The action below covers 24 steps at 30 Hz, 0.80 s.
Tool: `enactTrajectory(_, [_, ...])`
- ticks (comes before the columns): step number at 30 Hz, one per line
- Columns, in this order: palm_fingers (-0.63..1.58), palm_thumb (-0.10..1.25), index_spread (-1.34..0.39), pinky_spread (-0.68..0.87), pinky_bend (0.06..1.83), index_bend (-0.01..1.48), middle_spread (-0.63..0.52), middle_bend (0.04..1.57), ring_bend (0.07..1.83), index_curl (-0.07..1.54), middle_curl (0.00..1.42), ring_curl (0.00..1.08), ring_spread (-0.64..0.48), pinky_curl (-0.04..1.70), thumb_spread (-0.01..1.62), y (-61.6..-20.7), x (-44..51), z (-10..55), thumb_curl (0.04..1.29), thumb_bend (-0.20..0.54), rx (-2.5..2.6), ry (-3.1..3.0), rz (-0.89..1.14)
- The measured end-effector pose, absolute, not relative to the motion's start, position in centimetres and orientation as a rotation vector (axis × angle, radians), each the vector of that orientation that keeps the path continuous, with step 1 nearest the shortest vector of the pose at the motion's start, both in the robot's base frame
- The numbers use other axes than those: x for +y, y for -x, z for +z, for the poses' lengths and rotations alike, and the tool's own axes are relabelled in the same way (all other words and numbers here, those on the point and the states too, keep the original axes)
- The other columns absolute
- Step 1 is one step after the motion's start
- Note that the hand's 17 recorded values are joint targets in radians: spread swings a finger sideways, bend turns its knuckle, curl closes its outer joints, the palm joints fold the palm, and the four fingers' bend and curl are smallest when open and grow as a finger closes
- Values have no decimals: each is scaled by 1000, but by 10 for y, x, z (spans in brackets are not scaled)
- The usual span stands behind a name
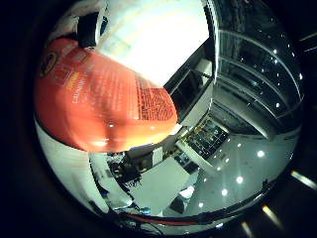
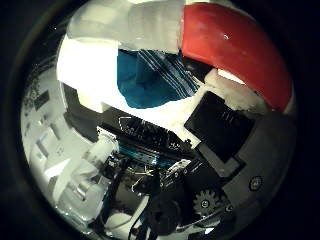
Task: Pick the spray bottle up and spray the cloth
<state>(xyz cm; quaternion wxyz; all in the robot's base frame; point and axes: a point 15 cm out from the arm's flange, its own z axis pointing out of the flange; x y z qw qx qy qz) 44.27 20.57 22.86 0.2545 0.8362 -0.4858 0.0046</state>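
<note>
**Fingers wrapped on the spray bottle, cloth down below**

Fingers point(image 2: 150, 22) were curled round the orange-red spray bottle point(image 1: 99, 104), which sat tight against the palm of the hand point(image 2: 225, 135) and filled much of both views. Below it, the blue cloth point(image 2: 150, 80) with a striped patch lay on the white worktop point(image 2: 85, 75), near 1 edge.

Spray bottle point(image 1: 99, 104): glossy, smooth orange plastic. Cloth point(image 2: 150, 80): soft woven fabric, matt blue, partly striped.
</note>
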Motion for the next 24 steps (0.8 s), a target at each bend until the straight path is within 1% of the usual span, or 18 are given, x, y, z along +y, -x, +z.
enactTrajectory(14, [1202, 1018, -191, -191, 993, 1156, -70, 1365, 1479, 693, 592, 589, -155, 1332, 982, -442, 206, 240, 741, -14, -1328, -2286, 24])
enactTrajectory(24, [1205, 1032, -189, -193, 990, 1159, -69, 1359, 1479, 690, 589, 587, -154, 1333, 970, -455, 222, 288, 741, -13, -1382, -2445, 108])
